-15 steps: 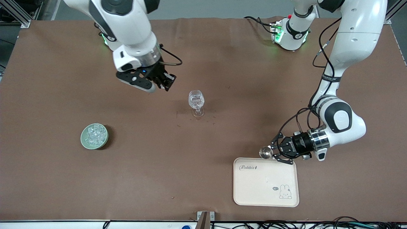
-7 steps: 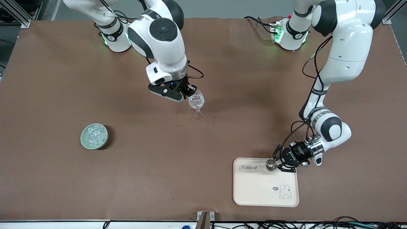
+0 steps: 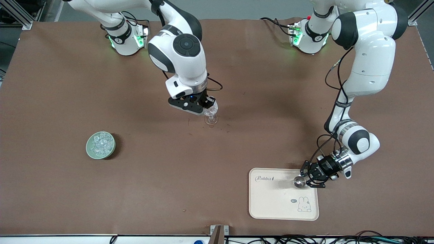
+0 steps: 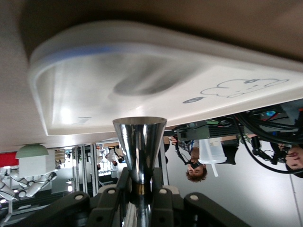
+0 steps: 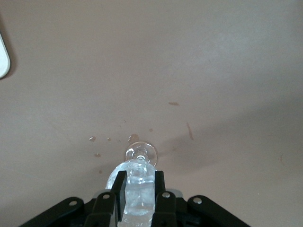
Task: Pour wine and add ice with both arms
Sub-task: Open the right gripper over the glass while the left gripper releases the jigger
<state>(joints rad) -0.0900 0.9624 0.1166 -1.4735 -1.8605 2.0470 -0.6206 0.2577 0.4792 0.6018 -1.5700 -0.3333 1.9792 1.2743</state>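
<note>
Swinging in from the right arm's end of the table over the past second, the right gripper [image 3: 207, 107] now hangs above the stemmed glass [image 3: 211, 115], jaws clamped on a clear ice cube [image 5: 138, 189]. Meanwhile the left gripper [image 3: 307, 178] has slid lower onto the cream tray [image 3: 271, 200], closed on a shiny metal cup [image 3: 298, 182] held upright. "Rabbit" is printed on the tray, with a rabbit drawing and a "hi" bubble. More ice [image 3: 101, 143], small glassy colourless cubes, fills the pale green bowl [image 3: 90, 149] toward the right arm's end of the brown table [image 3: 51, 101]. Both arms reach down with bent elbows.
</note>
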